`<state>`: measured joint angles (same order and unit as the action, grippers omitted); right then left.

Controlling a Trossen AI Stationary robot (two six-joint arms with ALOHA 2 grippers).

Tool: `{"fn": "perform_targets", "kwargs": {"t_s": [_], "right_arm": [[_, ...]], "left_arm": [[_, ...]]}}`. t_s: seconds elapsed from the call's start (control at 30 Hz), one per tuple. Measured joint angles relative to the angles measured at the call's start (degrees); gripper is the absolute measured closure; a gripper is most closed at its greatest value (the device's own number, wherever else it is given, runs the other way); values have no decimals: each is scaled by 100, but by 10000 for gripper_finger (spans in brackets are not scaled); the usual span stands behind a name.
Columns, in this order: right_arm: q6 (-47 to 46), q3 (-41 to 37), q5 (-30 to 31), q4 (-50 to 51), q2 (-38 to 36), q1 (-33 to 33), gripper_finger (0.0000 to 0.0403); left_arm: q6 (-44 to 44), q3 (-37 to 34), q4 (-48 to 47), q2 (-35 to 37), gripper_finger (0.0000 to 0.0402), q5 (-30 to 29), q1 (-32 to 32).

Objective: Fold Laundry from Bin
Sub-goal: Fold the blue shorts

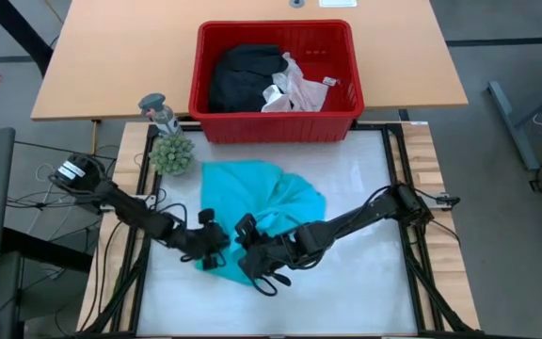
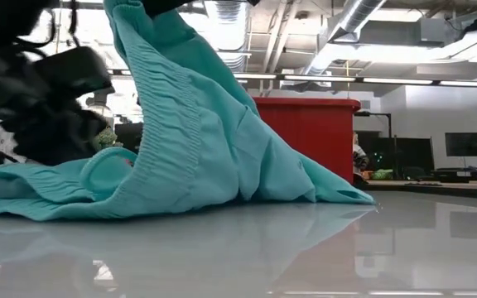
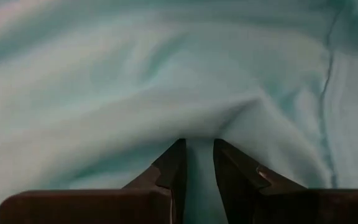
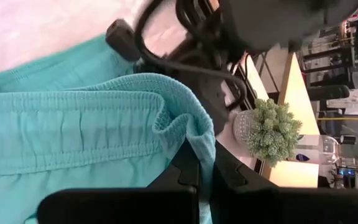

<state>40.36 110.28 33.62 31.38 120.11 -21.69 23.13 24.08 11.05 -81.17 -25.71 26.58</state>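
- The teal garment lies spread on the desk just in front of the bin, with its far side from the bin lifted off the surface.
- The left gripper is slightly open over the teal cloth, holding nothing, and the right gripper is clamped on the elastic waistband just beside it.
- The black garment and white lacy top lie inside the bin.
- The teal fabric looks light and limp, so it will sag between holds. The ribbed waistband is thicker and probably the surest place to grip.
- A small potted plant stands on the desk by the bin's corner, near the garment.
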Motion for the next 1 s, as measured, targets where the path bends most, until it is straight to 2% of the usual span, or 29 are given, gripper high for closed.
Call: {"fn": "perform_targets", "kwargs": {"t_s": [0.17, 0.33, 0.47, 0.67, 0.8, 0.9, 1.0], "right_arm": [[5, 0, 294, -16, -4, -57, 373], [109, -2, 688, 2, -29, -203, 373], [-69, -2, 919, 106, -110, -356, 373], [-884, -2, 1355, 810, -355, -673, 373], [-1399, 2, 1418, 1306, -435, -793, 373], [-1521, 0, 1437, 1504, -435, -781, 373], [-1516, 0, 1438, 1512, -435, -770, 373]], "left_arm": [[-405, 50, 814, -697, 331, 632, -339], [-796, 498, 1324, -1263, 331, 457, -353], [-1314, 1155, 1441, -1602, 331, 489, -397], [-1643, 1920, 1186, -2409, 331, 1133, -527], [-1319, 2093, 491, -2199, 331, 1144, -432], [-931, 2240, -238, -1603, 331, 1099, -251], [-447, 2254, -1204, -891, 331, 642, 82]]}}
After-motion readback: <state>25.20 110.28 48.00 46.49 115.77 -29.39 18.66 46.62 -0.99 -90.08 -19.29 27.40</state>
